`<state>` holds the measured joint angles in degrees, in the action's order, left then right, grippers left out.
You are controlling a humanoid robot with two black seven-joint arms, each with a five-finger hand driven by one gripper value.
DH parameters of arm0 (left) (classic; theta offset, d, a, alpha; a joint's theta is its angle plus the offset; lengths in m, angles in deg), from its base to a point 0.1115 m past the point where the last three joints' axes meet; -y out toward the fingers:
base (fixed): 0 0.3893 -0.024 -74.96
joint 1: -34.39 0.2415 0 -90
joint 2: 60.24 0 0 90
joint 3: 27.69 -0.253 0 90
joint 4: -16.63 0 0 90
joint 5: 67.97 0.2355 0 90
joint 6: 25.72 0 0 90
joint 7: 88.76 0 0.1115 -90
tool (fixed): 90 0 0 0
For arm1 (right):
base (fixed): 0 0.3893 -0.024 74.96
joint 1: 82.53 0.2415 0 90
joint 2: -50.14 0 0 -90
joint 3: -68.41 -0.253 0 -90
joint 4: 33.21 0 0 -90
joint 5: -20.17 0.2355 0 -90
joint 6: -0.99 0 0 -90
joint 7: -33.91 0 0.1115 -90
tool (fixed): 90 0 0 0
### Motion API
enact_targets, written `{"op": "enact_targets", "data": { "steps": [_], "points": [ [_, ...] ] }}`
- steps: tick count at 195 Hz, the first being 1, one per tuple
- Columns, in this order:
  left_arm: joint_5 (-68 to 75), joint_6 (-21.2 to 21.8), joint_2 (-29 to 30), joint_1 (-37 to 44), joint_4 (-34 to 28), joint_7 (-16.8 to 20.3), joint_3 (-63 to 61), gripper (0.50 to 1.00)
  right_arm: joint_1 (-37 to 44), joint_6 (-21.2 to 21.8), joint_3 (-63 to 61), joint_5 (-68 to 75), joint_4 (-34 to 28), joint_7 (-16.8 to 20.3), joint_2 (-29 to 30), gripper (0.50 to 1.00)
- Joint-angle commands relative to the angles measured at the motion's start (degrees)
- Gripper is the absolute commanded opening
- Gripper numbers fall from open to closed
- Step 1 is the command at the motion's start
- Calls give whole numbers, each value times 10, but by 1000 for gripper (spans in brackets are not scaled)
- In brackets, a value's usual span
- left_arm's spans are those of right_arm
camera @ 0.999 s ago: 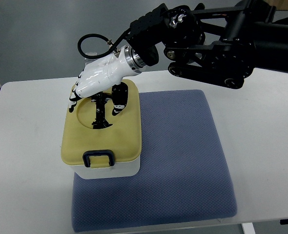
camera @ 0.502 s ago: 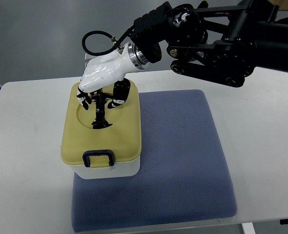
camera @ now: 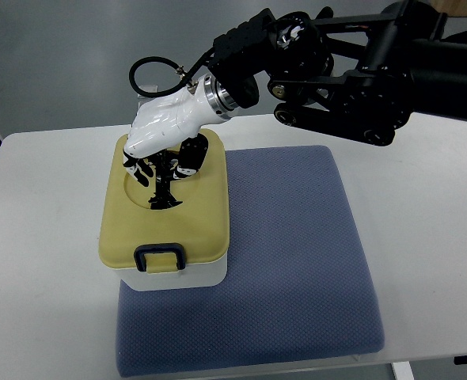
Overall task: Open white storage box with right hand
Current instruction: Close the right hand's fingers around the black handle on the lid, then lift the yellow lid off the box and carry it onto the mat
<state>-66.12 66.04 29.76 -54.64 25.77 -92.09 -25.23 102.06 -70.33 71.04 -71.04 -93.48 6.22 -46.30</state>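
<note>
On top of the white storage box (camera: 172,273), which sits on the far-left corner of a blue mat (camera: 297,253), the right hand (camera: 164,138) reaches down into the round dip in the yellow lid (camera: 203,222). Fingers look curled round the black handle (camera: 164,186) there, prob gripping it, tho partly hidden. Front latch (camera: 160,257) looks shut, so imo lid's not open yet. Left arm not visible.

On my feed I see a pale yellow lid (camera: 170,229) on a white storage box (camera: 178,277), its latch (camera: 160,256) dark navy. The right hand (camera: 164,134) is glossy white with black fingers — its arm (camera: 360,71) black. The mat (camera: 289,261) is blue-grey, finely dotted — the table (camera: 43,261) plain white.
</note>
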Motion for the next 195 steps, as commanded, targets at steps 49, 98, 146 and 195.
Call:
{"op": "enact_targets", "data": {
  "steps": [49,98,146,195],
  "points": [
    [0,0,0,0,0,0,0,1000,2,-2,0,-2,2,4,-2,500],
    [0,0,0,0,0,0,0,1000,7,1,-7,4,0,-4,-6,500],
    [0,0,0,0,0,0,0,1000,9,-1,-15,4,1,-15,-13,500],
    [0,0,0,0,0,0,0,1000,8,3,-62,6,7,-15,-73,500]
  ]
}}
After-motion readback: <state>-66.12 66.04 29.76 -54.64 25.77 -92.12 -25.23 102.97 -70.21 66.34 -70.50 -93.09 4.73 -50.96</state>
